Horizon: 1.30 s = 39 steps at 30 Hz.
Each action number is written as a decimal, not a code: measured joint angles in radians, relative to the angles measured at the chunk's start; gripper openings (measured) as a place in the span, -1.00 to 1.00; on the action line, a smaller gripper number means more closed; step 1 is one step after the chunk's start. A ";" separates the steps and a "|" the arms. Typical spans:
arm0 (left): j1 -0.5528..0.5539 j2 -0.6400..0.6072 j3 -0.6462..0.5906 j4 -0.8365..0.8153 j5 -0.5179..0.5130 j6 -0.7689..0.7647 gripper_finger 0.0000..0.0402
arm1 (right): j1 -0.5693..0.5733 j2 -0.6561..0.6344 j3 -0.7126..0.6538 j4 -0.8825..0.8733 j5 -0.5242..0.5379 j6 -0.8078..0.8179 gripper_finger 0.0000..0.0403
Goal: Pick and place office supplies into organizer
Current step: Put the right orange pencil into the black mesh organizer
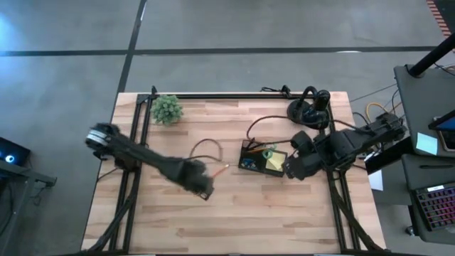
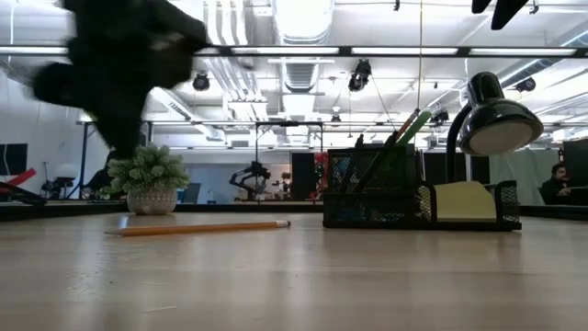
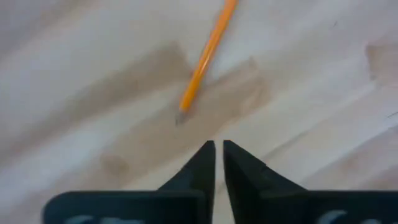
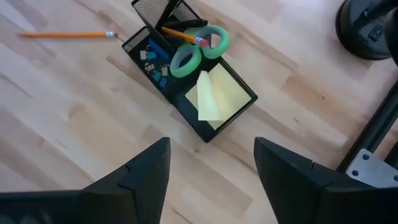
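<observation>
An orange pencil (image 1: 219,171) lies flat on the wooden table, also in the left wrist view (image 3: 205,56) and the low view (image 2: 197,227). My left gripper (image 3: 219,149) hangs above the table just short of the pencil's end, fingers nearly together, holding nothing. The black organizer (image 1: 261,158) stands right of centre; it holds green-handled scissors (image 4: 199,50), an orange pencil (image 4: 177,34), small blue pieces (image 4: 152,59) and a yellow sticky-note pad (image 4: 217,93). My right gripper (image 4: 211,162) is open and empty, above the table on the organizer's right.
A green bushy plant (image 1: 166,109) stands at the far left of the table. A black desk lamp (image 1: 311,110) stands at the far right. A dark cable loop (image 1: 206,151) of my left arm hangs near the pencil. The near half of the table is bare wood.
</observation>
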 joint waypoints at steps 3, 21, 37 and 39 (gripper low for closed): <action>-0.071 -0.107 -0.120 0.060 -0.071 -0.244 -0.98 | 0.002 0.025 0.000 0.004 0.012 -0.007 0.08; -0.122 -0.152 -0.396 0.389 -0.180 -0.531 -1.00 | -0.043 0.072 0.000 0.131 0.026 -0.114 -0.10; -0.142 -0.094 -0.390 0.409 -0.195 -0.563 -1.00 | -0.046 0.072 0.000 0.152 0.042 -0.122 -0.20; -0.142 -0.094 -0.393 0.413 -0.188 -0.569 -1.00 | -0.046 0.072 0.000 0.151 0.042 -0.125 -0.20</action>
